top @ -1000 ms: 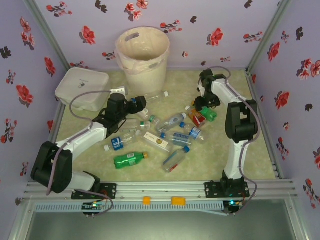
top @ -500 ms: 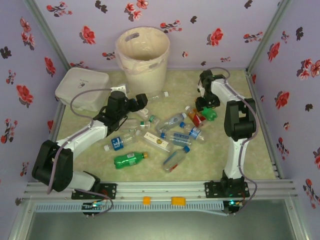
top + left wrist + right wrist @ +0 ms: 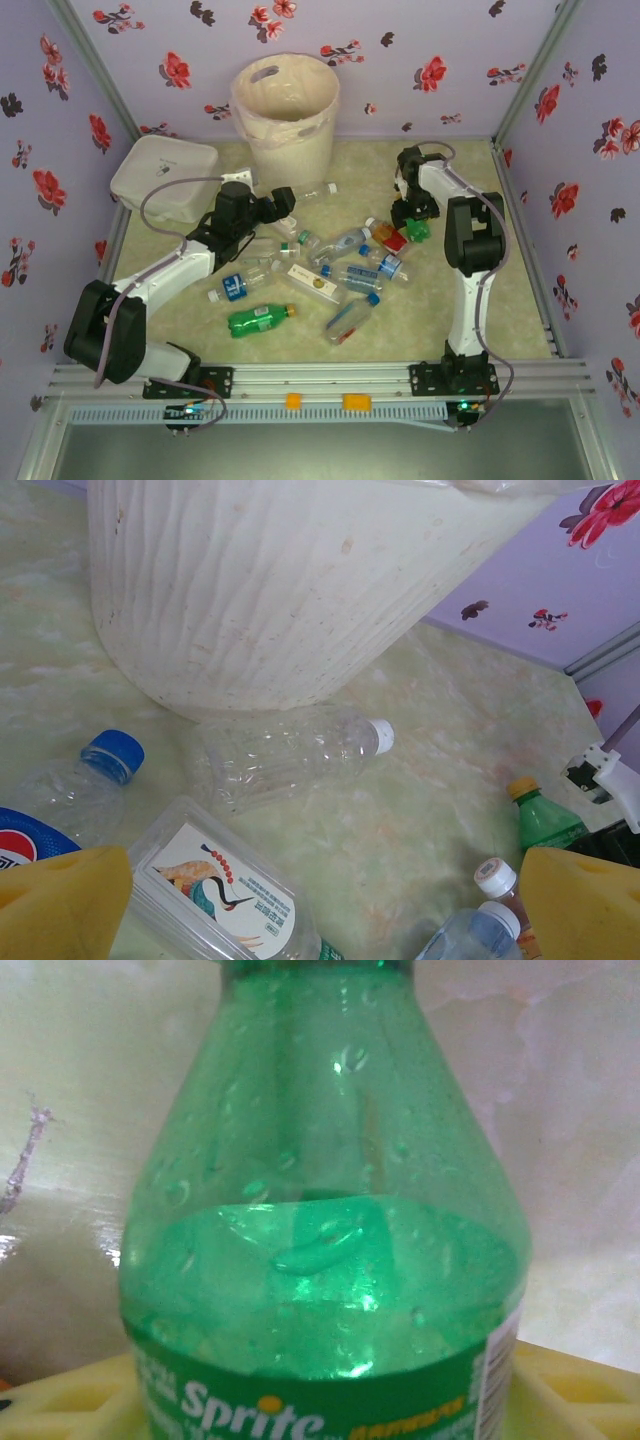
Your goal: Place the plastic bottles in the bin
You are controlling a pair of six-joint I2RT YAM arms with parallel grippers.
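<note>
At about 2 o'clock from the heap of plastic bottles (image 3: 335,265), the right gripper (image 3: 411,218) has the green Sprite bottle (image 3: 320,1260) between its yellow pads (image 3: 575,1385). The pads lie on both sides of it, and the jaws are still closing on this bottle. I cannot tell whether it is already off the table (image 3: 500,310).

The bin (image 3: 285,115) stands at 11 o'clock from the heap, well apart from this gripper. The step in hand is the pick-up. The next move calls for a lift, a carry toward 10 o'clock and enough height to pass the tall rim before letting go.

The left gripper (image 3: 277,204) hangs near the foot of the bin, at its 6 o'clock. Its jaws are wide open with nothing between them. A clear bottle (image 3: 290,755) with a white cap lies against the bin's wall, just ahead of it.

The side wall (image 3: 530,160) is near the right gripper at 3 o'clock, so there is little room there. The strip toward the bin looks free, but the left arm stands before the bin and the two could meet. The flat white box (image 3: 165,178) sits at 8 o'clock from the bin.
</note>
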